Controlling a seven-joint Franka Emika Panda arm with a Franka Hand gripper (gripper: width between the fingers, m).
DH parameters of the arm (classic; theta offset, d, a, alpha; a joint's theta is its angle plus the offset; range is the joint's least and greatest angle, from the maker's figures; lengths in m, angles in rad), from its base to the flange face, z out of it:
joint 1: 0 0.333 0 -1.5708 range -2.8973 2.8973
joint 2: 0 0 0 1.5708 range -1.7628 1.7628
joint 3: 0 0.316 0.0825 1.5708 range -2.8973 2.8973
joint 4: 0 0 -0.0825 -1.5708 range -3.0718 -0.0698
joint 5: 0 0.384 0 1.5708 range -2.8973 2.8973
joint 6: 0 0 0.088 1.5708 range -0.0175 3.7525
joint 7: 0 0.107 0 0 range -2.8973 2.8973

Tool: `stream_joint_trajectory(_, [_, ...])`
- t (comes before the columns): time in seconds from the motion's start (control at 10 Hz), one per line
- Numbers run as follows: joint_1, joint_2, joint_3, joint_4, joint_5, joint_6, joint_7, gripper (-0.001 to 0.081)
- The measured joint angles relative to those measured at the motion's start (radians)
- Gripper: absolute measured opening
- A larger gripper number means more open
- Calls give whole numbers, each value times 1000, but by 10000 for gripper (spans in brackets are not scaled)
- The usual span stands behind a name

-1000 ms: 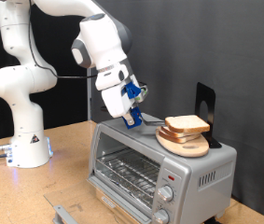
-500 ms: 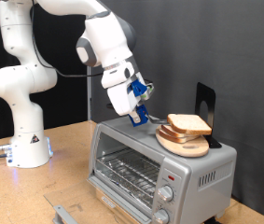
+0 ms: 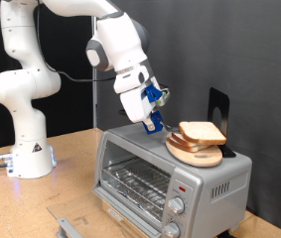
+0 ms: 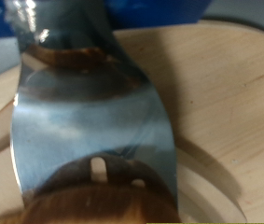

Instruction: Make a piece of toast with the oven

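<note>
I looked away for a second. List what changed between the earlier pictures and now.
The gripper moved toward the exterior view's right, above the oven, bringing the metal spatula it holds toward the piece of toast lying on the round board. Nothing was grasped or released. The top slice of toast shifted slightly right; board and oven stayed put.

The toaster oven (image 3: 170, 171) is brushed silver-grey metal with a dull sheen, its wire rack (image 3: 135, 183) bright and shiny. On top, the round board (image 3: 196, 151) is pale, smooth, matt wood. The slice of bread (image 3: 201, 132) looks soft and matt. The gripper (image 3: 154, 123) has blue plastic parts; the arm's shell (image 3: 120, 45) is glossy white.
</note>
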Motion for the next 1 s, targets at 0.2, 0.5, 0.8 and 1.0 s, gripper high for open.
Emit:
stream_joint_trajectory(0.2, [0,15,1,25,-59,-60,55,360])
stream_joint_trajectory(0.5, [0,33,2,51,-78,-94,83,360])
stream_joint_trajectory(0.8, [0,44,2,68,-79,-105,109,360])
stream_joint_trajectory(1.0, [-1,60,2,87,-80,-105,128,360])
